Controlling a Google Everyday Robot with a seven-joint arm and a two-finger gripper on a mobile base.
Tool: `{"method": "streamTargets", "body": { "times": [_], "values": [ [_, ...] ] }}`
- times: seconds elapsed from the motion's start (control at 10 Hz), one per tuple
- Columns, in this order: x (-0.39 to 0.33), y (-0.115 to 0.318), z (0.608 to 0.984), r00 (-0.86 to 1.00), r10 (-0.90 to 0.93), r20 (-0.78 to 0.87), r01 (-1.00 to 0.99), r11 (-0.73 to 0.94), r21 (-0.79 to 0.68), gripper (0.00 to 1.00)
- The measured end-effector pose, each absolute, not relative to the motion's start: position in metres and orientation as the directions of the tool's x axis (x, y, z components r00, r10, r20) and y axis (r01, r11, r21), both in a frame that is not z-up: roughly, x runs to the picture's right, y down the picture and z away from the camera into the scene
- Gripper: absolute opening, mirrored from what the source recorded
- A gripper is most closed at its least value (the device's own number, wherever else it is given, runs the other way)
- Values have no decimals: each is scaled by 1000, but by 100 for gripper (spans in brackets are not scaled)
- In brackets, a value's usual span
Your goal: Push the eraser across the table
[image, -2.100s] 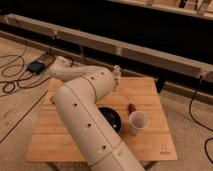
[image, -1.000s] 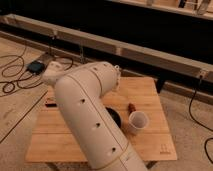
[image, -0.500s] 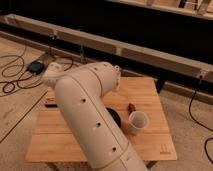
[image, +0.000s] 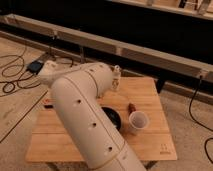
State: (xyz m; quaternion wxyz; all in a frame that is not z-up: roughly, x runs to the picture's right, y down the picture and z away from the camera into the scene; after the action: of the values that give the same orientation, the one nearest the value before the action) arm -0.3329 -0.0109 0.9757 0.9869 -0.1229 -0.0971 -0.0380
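Closest to me, the robot's thick white arm (image: 90, 125) rises from the bottom edge and slants up across the middle of the table (image: 150, 142). The table is a low square one with a pale slatted wooden top. A small dark mark (image: 163, 147) sits near its front right corner.

A little farther in, right of the arm, a paper cup (image: 138, 121) stands upright with its mouth open to the ceiling. Just to its left is a black round bowl (image: 112, 117), partly covered by the arm. Just behind the cup lies a tiny reddish-brown lump (image: 132, 107), apart from both.

On the other side of the arm, the eraser (image: 47, 103) lies flat at the table's left edge, about halfway back. It is a small dark block with a trace of red.

The arm bends at its elbow above the table's rear and reaches left. The gripper (image: 44, 74) at its end hangs over the left rear of the table, above and behind the eraser. From here I cannot tell whether it is open or closed, or whether it touches the eraser.

Beyond the table, dark cables (image: 12, 75) loop over the floor on the left beside a small dark box (image: 35, 65). A long pale rail (image: 140, 50) runs across in front of the black wall.
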Motion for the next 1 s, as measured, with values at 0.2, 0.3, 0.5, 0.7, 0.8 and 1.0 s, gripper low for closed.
{"method": "streamTargets", "body": {
  "times": [0.2,0.3,0.5,0.7,0.8,1.0],
  "values": [
    [-338,-9,980,976,-65,206,114,965,-237,80],
    [-338,-8,981,976,-69,206,118,964,-238,80],
    [-340,-4,980,975,-84,207,134,960,-244,80],
    [-339,4,979,975,-95,203,147,955,-258,80],
    [-337,10,979,975,-99,198,151,951,-270,80],
    [-333,18,976,977,-94,190,146,947,-285,80]
  ]
}}
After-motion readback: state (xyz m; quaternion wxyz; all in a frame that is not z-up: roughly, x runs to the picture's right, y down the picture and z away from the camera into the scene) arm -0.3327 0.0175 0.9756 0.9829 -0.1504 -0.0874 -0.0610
